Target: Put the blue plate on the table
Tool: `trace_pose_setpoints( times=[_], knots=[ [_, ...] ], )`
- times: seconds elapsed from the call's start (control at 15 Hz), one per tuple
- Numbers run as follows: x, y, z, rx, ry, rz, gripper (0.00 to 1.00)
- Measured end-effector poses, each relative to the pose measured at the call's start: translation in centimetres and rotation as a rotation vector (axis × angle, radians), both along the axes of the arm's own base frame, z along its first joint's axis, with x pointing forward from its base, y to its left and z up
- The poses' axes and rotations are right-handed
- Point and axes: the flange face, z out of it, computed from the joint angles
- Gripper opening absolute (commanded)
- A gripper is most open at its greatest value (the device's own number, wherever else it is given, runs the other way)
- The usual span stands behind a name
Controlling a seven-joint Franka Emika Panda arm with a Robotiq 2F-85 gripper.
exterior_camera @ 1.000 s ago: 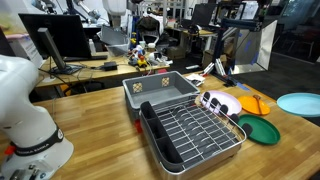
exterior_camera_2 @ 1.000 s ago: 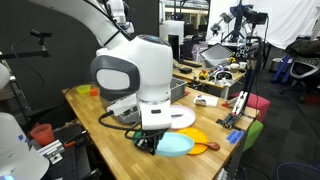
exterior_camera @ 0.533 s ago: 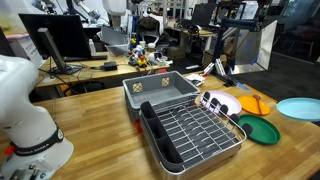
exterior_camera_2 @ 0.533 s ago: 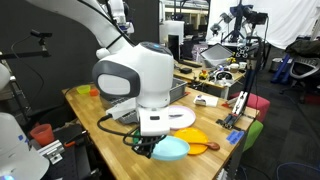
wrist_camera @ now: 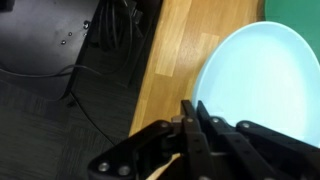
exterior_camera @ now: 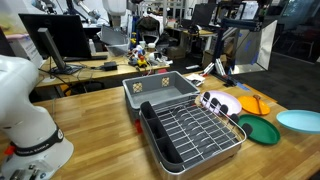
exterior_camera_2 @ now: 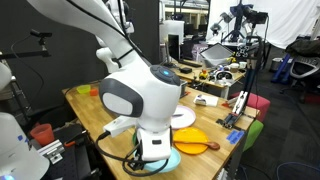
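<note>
Pinching the near rim of the light-blue round plastic plate (wrist_camera: 265, 80), the claw (wrist_camera: 200, 125) stands at 6 o'clock in the wrist view. Its two fingers are drawn together on the edge, so it is closed on the plate rather than spread. A rim grip suits a shallow dish: the thin lip is the only part the fingers can bite, and the underside is left free to meet the wood.

The plate fills that view from 12 to 4 o'clock, over the light-brown wooden butcher-block desk (wrist_camera: 175, 60) and close to its edge. Dark floor and cables lie from 7 to 11 o'clock. Whether the plate touches the wood I cannot tell.

In an exterior view the plate (exterior_camera: 300, 120) shows just beside the dark green round plate (exterior_camera: 260, 131), at its 3 o'clock. The orange plate (exterior_camera: 256, 103) is at the green one's 12 o'clock. The grey plastic bin (exterior_camera: 160, 88) with its wire dish rack (exterior_camera: 195, 130) is well apart toward 9 o'clock.

By my judgement the placing is nearly done: what remains is lowering flat and letting go, minding the nearby edge.
</note>
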Motion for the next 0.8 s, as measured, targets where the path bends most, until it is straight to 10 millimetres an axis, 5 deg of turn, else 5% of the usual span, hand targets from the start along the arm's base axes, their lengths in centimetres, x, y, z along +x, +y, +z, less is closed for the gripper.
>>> trace_pose_setpoints(
  times=[0.8],
  knots=[
    [1.0,-2.7,-5.2,0.004,0.073,0.039,0.01]
  ],
)
